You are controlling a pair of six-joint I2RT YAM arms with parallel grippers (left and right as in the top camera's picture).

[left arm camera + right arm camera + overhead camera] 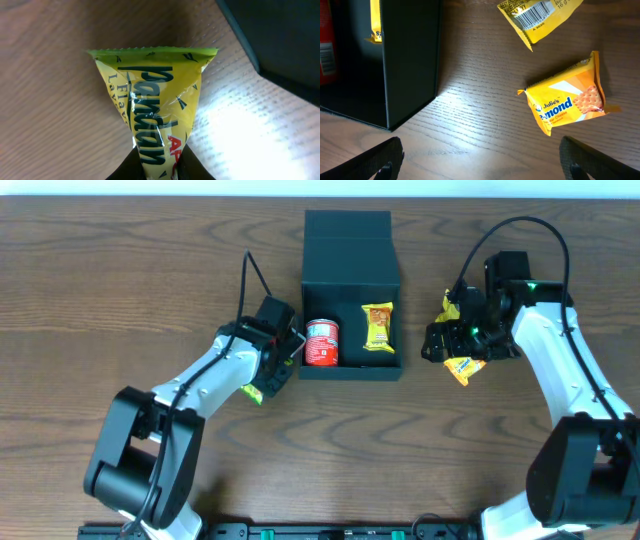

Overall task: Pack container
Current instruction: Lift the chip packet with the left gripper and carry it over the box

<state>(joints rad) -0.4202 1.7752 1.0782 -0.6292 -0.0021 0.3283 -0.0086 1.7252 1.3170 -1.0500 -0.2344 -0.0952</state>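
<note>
A: While clenching the pandan packet (152, 100) by its narrow end only, risks losing it from the left tool (160, 170) on the way over.

B: Agreed. Looks slick and creased; could swing or slide out short of the container (350, 372). Hard to tell whether lifted clear of the bench (100, 280) yet.

A: Might also clip the left wall of that container, just right of the tool, standing mid-bench with lid flap (347, 228) thrown back to the far side.

B: Inside, mind the red can (322, 342) on the left and the snack packet (378, 326) on the right. Could land on top of the can rather than beside it.

A: Further right, find the right tool (480, 160) spread wide, grasping nothing, above bare bench.

B: Close by, note the orange biscuit packet (567, 102) and, beyond it, the yellow barcode packet (540, 15). Could catch a mere corner, or shove one packet into the other.
</note>
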